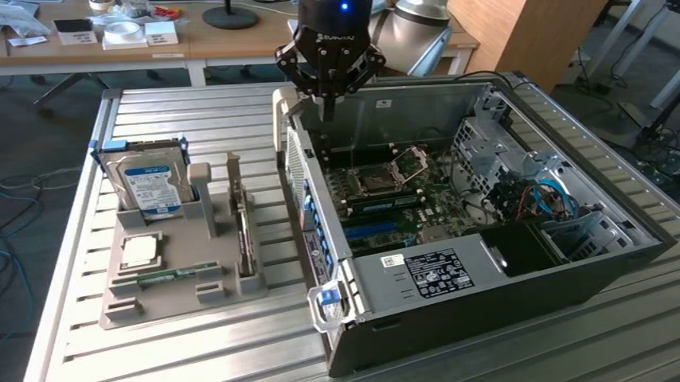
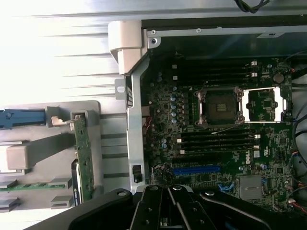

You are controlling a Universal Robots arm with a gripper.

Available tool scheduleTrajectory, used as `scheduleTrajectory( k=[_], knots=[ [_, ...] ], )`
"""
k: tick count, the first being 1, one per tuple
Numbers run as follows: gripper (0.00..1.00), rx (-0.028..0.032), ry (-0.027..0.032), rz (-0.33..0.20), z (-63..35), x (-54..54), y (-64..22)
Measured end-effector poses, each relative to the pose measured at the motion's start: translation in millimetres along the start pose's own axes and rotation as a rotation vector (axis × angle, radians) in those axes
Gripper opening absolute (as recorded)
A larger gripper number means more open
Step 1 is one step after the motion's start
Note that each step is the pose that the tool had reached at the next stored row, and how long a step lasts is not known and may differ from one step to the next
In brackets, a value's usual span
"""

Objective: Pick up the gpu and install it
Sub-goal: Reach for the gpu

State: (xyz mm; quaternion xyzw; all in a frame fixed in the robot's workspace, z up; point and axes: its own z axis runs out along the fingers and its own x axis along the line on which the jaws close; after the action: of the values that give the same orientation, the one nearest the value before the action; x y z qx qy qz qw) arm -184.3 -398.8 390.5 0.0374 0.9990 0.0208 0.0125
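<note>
Counts, quick pass.

- Table (image 1: 191, 111): 1, slatted metal.
- Grey holder (image 1: 170, 298): 1, on the table toward its edge at the exterior view's left.
- On the holder:
  - hard drive (image 1: 149, 187): 1, at the far edge
  - gpu (image 1: 244, 231): 1, standing on edge along the holder edge nearest the case
  - processor chip (image 1: 140, 252): 1
  - green memory stick (image 1: 170, 276): 1, toward the near edge
- Computer case (image 1: 510, 318): 1, open, on the table just beside the holder.
- Inside the case:
  - motherboard (image 1: 415, 199): 1
  - processor socket (image 1: 377, 185): 1
  - blue slot (image 2: 196, 169): 1
  - power supply (image 1: 435, 274): 1, at the case's near edge
  - long black memory slots: several, exact count unclear
- Gripper (image 1: 324, 107): 1, over the case's left edge.
</note>
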Motion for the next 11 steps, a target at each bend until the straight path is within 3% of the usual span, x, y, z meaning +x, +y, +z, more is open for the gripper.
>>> scheduleTrajectory(
  k=[11],
  knots=[
    [0.11, 0.0, 0.0, 0.0, -0.1, 7.0, -0.5]
  ],
)
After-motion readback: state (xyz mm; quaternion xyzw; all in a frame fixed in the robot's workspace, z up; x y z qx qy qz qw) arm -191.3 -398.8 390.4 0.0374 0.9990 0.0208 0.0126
